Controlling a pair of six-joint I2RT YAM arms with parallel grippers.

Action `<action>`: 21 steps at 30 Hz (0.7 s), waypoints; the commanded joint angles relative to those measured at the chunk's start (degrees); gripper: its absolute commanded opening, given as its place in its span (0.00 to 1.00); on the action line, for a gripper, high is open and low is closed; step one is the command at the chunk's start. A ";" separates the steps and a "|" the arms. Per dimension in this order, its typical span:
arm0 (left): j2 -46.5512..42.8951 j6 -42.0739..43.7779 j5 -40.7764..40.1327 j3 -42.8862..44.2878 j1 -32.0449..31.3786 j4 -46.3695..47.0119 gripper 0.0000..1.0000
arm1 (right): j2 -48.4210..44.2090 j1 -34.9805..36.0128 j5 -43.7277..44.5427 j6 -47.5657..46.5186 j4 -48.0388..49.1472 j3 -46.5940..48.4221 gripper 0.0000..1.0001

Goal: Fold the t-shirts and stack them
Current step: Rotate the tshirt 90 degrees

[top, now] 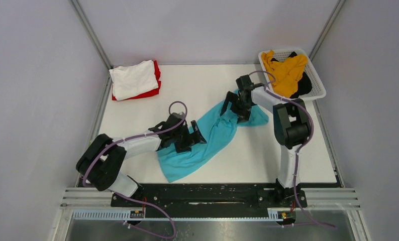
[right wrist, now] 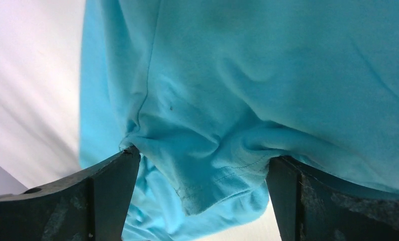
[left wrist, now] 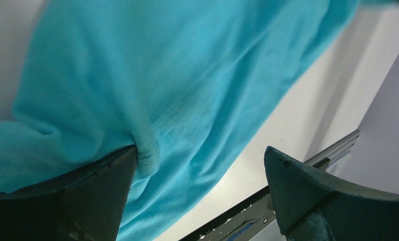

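The teal t-shirt point(top: 213, 138) lies crumpled in a long diagonal strip across the middle of the table. My left gripper point(top: 193, 136) is open over its left edge; in the left wrist view point(left wrist: 200, 150) the cloth point(left wrist: 162, 75) touches only the left finger. My right gripper point(top: 236, 108) is open over the shirt's far right end; a bunched, hemmed fold point(right wrist: 212, 170) sits between its wide-apart fingers point(right wrist: 202, 155). A folded white shirt point(top: 133, 78) lies on a folded red shirt point(top: 150, 93) at the back left. The mustard shirt point(top: 288, 73) and black shirt point(top: 304, 86) lie in the basket.
The white mesh basket point(top: 318, 80) stands at the back right corner. A metal frame rail point(top: 212, 193) runs along the table's near edge. Grey walls enclose the left, back and right sides.
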 commanded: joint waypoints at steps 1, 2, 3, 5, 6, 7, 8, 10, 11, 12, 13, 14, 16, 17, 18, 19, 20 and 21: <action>6.22 -3.49 0.98 3.17 -3.99 2.03 0.99 | 10.94 -0.05 -1.56 -4.79 -5.71 14.39 1.00; 7.46 -3.83 1.41 4.27 -4.95 2.15 0.99 | 12.90 -0.05 -2.97 -4.56 -6.84 18.08 0.99; 8.67 -3.92 1.76 5.56 -5.86 2.14 0.99 | 14.51 0.03 -5.08 -4.47 -7.76 20.84 0.99; 10.29 -4.08 1.89 7.76 -7.54 2.18 0.99 | 17.58 0.50 -6.30 -4.57 -10.58 25.78 1.00; 10.80 -4.18 1.77 8.73 -8.26 2.20 0.99 | 19.11 0.87 -6.38 -4.84 -11.69 28.66 0.99; 11.21 -4.26 1.67 9.47 -9.03 2.14 0.99 | 20.70 1.37 -6.28 -5.42 -13.29 31.80 0.99; 11.45 -4.32 1.50 10.22 -9.60 2.13 0.99 | 22.36 1.89 -6.42 -6.56 -14.78 35.52 1.00; 11.59 -4.24 1.27 11.43 -10.77 2.19 0.99 | 26.96 3.04 -5.90 -7.95 -18.11 44.06 0.99; 11.53 -4.20 1.14 11.82 -11.32 2.13 0.99 | 29.01 3.30 -5.92 -8.49 -19.75 48.94 1.00; 11.33 -4.07 0.89 12.07 -11.94 1.95 0.99 | 31.34 3.44 -6.62 -8.65 -21.42 53.75 0.99; 11.01 -3.96 0.37 12.24 -12.25 1.19 0.99 | 33.23 3.51 -7.02 -8.42 -23.23 58.77 1.00; 10.38 -3.91 -0.31 12.29 -12.65 -0.40 0.99 | 34.94 3.48 -7.22 -8.48 -24.86 62.80 1.00; 8.70 -3.84 -1.98 11.14 -13.00 -2.18 0.99 | 35.72 3.40 -6.81 -9.21 -25.87 66.74 1.00; 7.53 -3.96 -2.51 10.16 -13.00 -2.68 0.99 | 34.85 3.38 -6.23 -9.84 -25.23 66.33 0.99; 6.25 -4.06 -3.19 9.10 -12.97 -3.23 0.99 | 33.63 3.38 -5.76 -10.90 -24.07 64.82 0.99; 4.71 -3.98 -4.06 8.17 -12.98 -4.11 0.99 | 32.05 3.38 -4.81 -12.19 -22.88 62.96 0.99; 3.27 -3.90 -4.81 7.38 -12.99 -5.06 0.99 | 30.45 3.38 -3.25 -13.30 -21.83 60.96 0.99; 1.82 -3.58 -5.52 6.68 -13.06 -6.13 0.99 | 29.28 3.32 -1.42 -14.50 -21.30 59.45 0.99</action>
